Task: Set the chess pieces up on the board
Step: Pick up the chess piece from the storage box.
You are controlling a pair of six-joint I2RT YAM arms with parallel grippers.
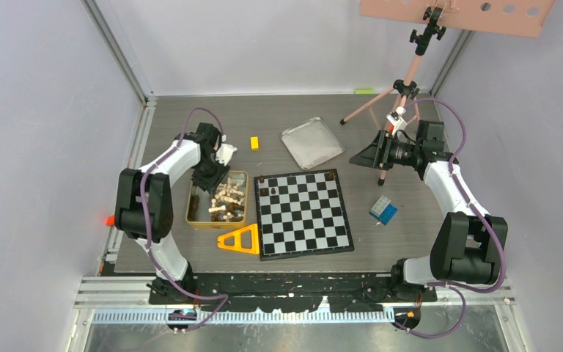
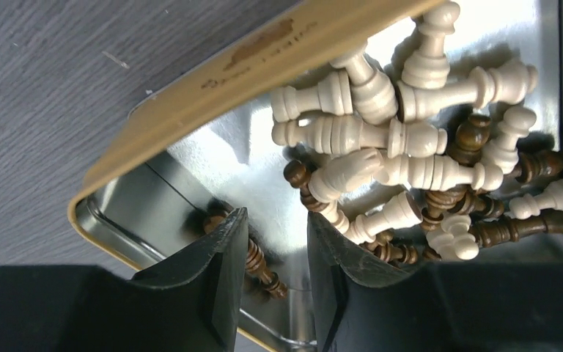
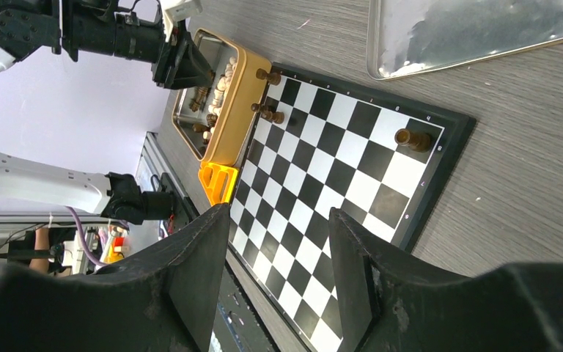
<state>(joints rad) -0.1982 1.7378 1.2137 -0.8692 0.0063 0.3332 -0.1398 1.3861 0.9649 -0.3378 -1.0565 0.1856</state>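
The board lies mid-table with three dark chess pieces on its far rows: one at the far right corner and two at the far left. The other chess pieces, pale and dark, lie heaped in a gold tin. My left gripper is down in the tin's corner. Its jaws stand apart on either side of a dark piece lying on the tin floor, which is partly hidden behind the left finger. My right gripper hangs open and empty above the table, right of the board.
A silver tin lid lies behind the board, with a yellow block to its left. An orange triangle sits at the board's near left. A blue and white box and a tripod stand on the right.
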